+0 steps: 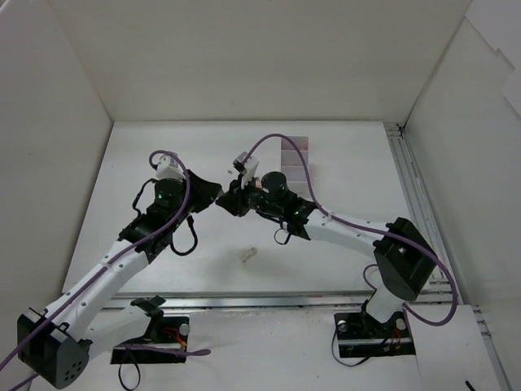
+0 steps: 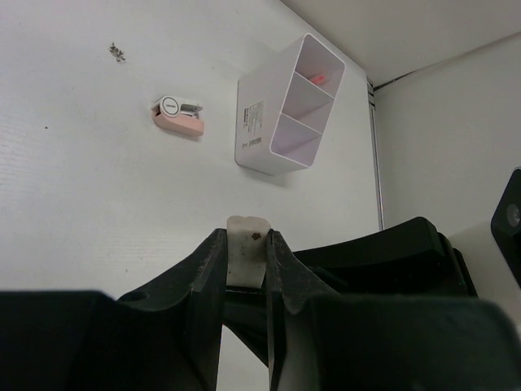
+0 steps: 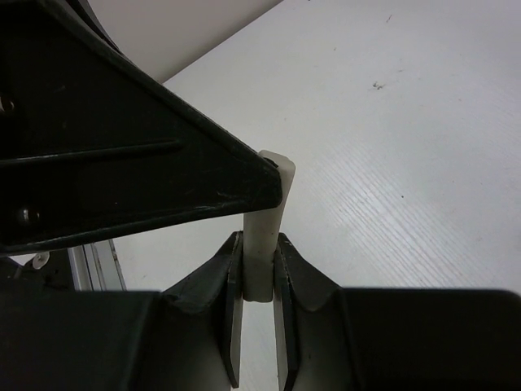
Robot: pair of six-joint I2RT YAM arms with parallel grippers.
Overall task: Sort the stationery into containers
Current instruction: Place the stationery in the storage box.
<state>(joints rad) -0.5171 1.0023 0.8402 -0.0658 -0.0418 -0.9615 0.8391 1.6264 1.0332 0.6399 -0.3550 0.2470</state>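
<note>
A cream block [image 2: 247,252] is held off the table between both grippers. My left gripper [image 2: 247,236] is shut on one end of it. My right gripper [image 3: 260,240] is shut on the other end [image 3: 262,244], under the left gripper's dark finger [image 3: 163,179]. In the top view the two grippers, left [image 1: 215,198] and right [image 1: 233,202], meet tip to tip at mid table. The white three-compartment box [image 2: 289,110] stands beyond them, with a pink item [image 2: 317,79] in its far compartment. In the top view the box [image 1: 295,155] is partly hidden by the right arm.
A pale pink and white eraser-like item [image 2: 179,116] lies left of the box; it also shows in the top view [image 1: 241,161]. A small cream piece [image 1: 249,254] lies on the table nearer the bases. Small dark specks [image 2: 118,53] lie far left. White walls enclose the table.
</note>
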